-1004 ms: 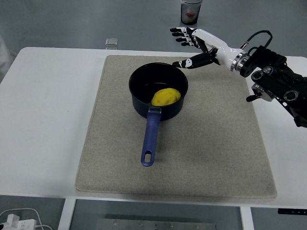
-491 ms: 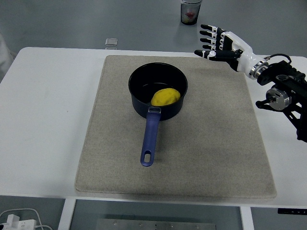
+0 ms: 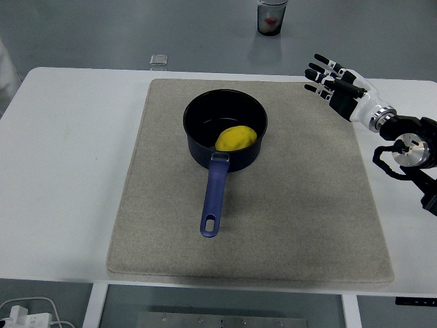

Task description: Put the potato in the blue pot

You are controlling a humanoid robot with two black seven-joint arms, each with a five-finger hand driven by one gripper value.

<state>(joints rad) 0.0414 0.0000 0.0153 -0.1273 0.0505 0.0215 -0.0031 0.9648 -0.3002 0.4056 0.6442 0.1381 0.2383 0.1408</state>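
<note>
Right hand (image 3: 336, 82) of mine hovers open-fingered, holding nothing, right of the blue pot (image 3: 225, 130), where the yellow potato (image 3: 236, 137) sits inside.

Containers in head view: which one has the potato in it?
The blue pot on the mat holds the yellow potato. The cup beyond the table's far edge doesn't.

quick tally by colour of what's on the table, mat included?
Blue: 1, the pot
Yellow: 1, the potato, in the pot
Beige: 1, the mat
Clear: 1, a small container at the far edge
Total: 4
</note>
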